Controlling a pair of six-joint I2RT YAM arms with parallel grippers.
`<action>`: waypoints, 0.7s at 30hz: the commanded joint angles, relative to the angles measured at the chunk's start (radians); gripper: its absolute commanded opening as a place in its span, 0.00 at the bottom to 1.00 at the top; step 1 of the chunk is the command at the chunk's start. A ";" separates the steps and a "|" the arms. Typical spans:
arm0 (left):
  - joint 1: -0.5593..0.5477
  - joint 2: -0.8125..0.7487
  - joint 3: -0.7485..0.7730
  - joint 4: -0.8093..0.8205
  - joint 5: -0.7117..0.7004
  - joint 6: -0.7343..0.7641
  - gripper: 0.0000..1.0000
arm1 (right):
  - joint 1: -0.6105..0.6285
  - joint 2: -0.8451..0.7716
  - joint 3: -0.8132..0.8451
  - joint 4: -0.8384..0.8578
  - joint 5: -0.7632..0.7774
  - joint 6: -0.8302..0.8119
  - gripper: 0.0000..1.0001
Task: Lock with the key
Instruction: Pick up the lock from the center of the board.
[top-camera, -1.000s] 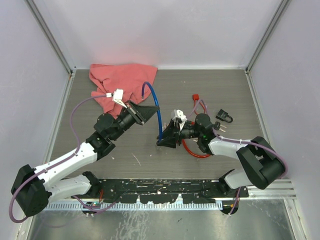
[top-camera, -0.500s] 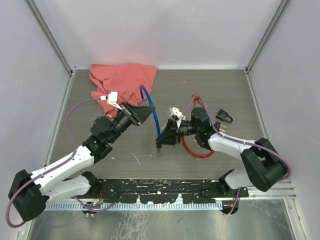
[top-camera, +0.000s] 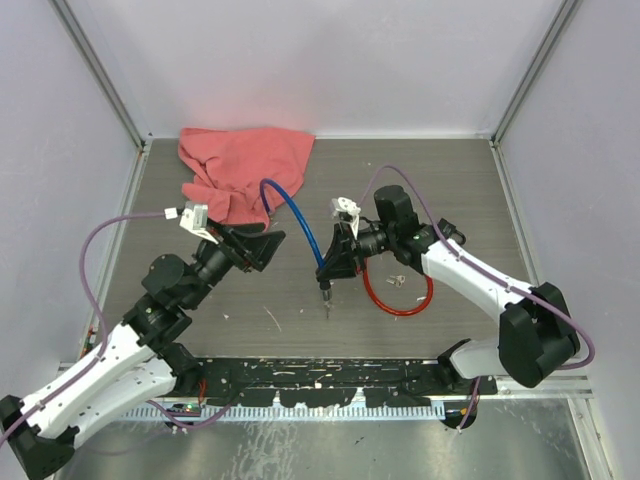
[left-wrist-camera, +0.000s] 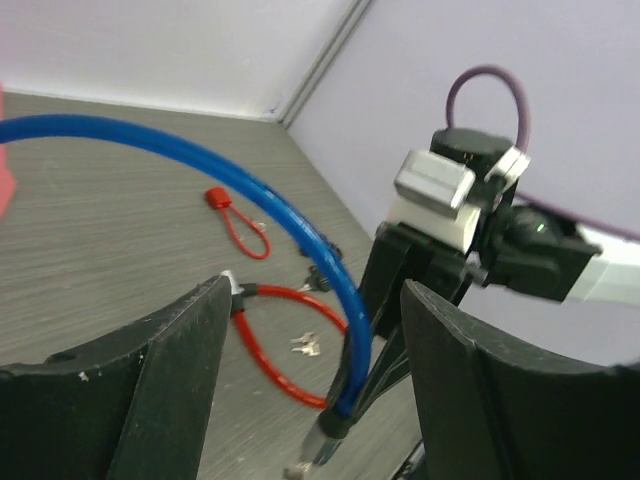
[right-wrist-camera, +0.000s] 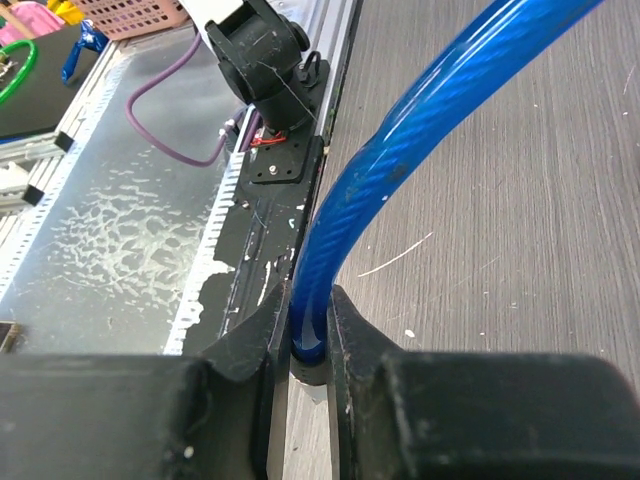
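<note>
A blue cable lock (top-camera: 295, 215) arches above the table. My right gripper (top-camera: 333, 268) is shut on its lower part (right-wrist-camera: 312, 335), and its metal end (top-camera: 326, 300) hangs below the fingers. My left gripper (top-camera: 268, 243) is open and stands left of the cable without touching it. From the left wrist the cable (left-wrist-camera: 300, 225) curves across beyond the wide-apart fingers (left-wrist-camera: 160, 390). A small bunch of keys (top-camera: 393, 280) lies on the table inside a red cable loop (top-camera: 400, 300), and shows as keys (left-wrist-camera: 305, 345) in the left wrist view.
A pink cloth (top-camera: 240, 160) lies at the back left, under the cable's free end. A small red cable (left-wrist-camera: 235, 210) lies further back. Grey walls enclose the table. A black rail (top-camera: 320, 380) runs along the near edge.
My left gripper opened, let go of the blue cable and drew back to the left. The right gripper, still shut on the cable, lifted slightly. The cable's free end swung left.
</note>
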 joint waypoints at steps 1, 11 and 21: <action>-0.003 -0.103 0.033 -0.156 -0.005 0.306 0.73 | -0.013 0.006 0.104 -0.207 -0.050 -0.117 0.01; -0.003 -0.076 0.153 -0.210 0.404 0.699 1.00 | -0.055 -0.096 0.204 -0.481 -0.078 -0.319 0.01; -0.003 0.125 0.436 -0.462 0.624 0.981 0.98 | -0.064 -0.153 0.188 -0.489 -0.117 -0.318 0.01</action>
